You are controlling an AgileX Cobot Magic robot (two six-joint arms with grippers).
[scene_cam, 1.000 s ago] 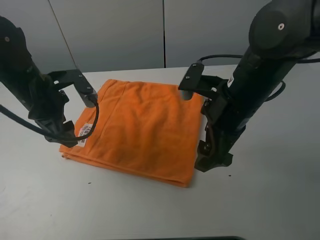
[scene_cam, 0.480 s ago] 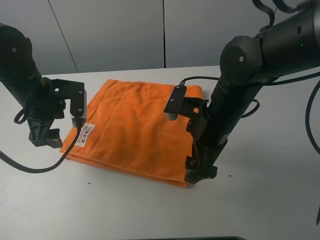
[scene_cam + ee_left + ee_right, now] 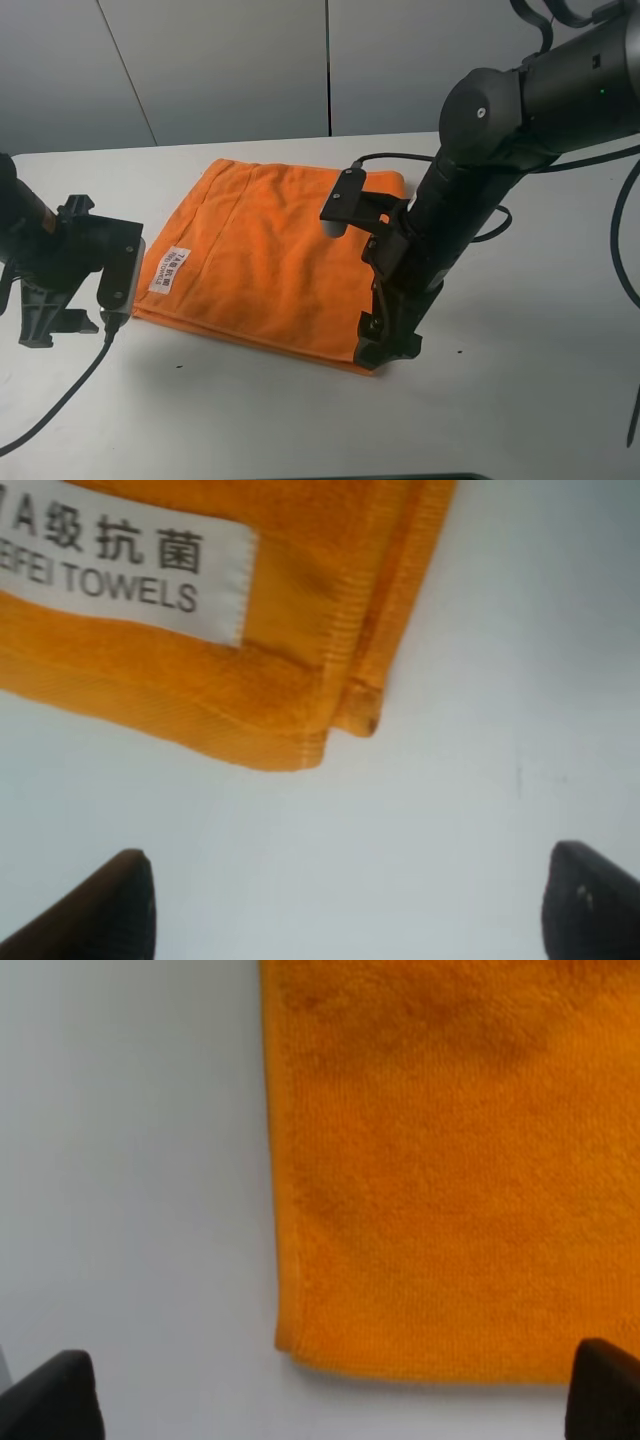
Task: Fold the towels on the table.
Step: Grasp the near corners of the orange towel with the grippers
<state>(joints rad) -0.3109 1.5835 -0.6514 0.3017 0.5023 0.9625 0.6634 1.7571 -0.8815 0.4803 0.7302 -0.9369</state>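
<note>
The orange towel (image 3: 270, 255) lies folded flat in a rough square on the white table (image 3: 530, 400). Its white label (image 3: 168, 270) sits near the left front corner. My left gripper (image 3: 55, 325) is open and empty, low over the bare table just left of that corner. The left wrist view shows the layered towel corner (image 3: 300, 670), the label (image 3: 120, 565) and my left gripper (image 3: 345, 920) spread wide. My right gripper (image 3: 385, 345) is open at the towel's front right corner. The right wrist view shows that corner (image 3: 440, 1210) ahead of my right gripper (image 3: 330, 1405).
Grey wall panels (image 3: 230, 70) stand behind the table's far edge. A black cable (image 3: 55, 400) trails from the left arm across the front left of the table. Another cable (image 3: 480, 228) loops by the right arm. Tiny dark specks (image 3: 459, 351) dot the tabletop.
My left arm has swung off the towel's left edge, down and to the front left over bare table. My right gripper has shifted slightly left at the towel's front right corner. The towel stays flat.
</note>
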